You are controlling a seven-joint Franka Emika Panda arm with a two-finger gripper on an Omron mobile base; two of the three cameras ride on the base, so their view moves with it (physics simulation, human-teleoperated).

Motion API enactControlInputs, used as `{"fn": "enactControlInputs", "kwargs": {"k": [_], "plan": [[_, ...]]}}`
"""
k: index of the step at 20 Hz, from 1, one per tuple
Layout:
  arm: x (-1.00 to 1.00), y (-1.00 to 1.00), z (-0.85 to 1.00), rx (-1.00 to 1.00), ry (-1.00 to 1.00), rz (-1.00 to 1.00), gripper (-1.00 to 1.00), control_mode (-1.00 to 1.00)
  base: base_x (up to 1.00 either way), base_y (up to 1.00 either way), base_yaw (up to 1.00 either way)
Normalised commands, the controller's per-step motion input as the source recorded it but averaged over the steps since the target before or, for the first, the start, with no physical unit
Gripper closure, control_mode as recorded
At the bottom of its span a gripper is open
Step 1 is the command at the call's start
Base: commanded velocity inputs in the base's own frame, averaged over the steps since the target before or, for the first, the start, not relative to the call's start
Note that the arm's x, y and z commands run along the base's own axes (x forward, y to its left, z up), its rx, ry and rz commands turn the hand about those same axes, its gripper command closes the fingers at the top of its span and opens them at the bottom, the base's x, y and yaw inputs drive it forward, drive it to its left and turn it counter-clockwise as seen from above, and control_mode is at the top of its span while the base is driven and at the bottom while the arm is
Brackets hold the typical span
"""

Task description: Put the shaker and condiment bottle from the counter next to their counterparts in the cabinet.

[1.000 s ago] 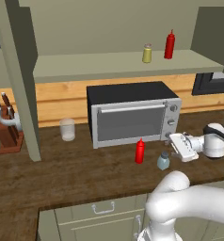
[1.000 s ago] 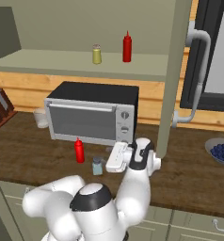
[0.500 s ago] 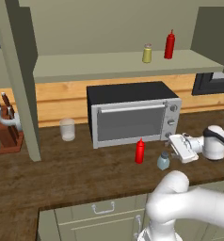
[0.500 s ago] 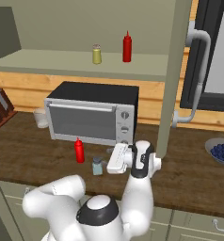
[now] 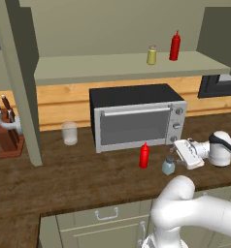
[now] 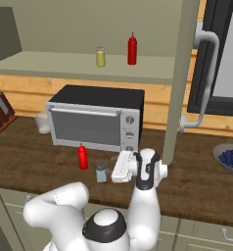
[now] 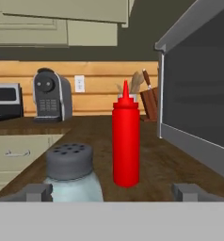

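Shaker: seen upright on the surface, just ahead of the end effector and nearer its one fingertip; grey perforated cap and pale translucent body are seen close at the lower left of the hand view.
Condiment bottle: seen upright on the surface, just beyond the shaker as viewed from the end effector, a small gap between the two; it is seen in front of the microwave door.
End effector: held low over the surface and laid level, pointed at the shaker; the fingers are spread wide, nothing is gripped, and no contact with the shaker is seen. In the hand view its tips are seen at either side of the bottom edge.
Microwave: a black box with a grey door, set on the surface behind the bottle, to one side of the end effector.
Cabinet: mounted high above the end effector; on its shelf a yellowish shaker and a second red bottle are seen side by side, near but apart.
Glass: seen on the surface close beside the microwave.
Knife block: seen at the far end of the surface.
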Motion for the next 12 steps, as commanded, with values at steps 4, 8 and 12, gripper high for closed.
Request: {"fn": "enactControlInputs", "kwargs": {"k": [4,8,12], "plan": [[0.00,0.00,-0.14,-0.02,0.00,0.00,-1.00,-1.00,0.00,0.00,0.00],[0.00,0.00,-0.13,0.00,0.00,0.00,-1.00,-1.00,0.00,0.00,0.00],[0.00,0.00,-0.13,0.00,0.00,0.00,-1.00,-1.00,0.00,0.00,0.00]]}}
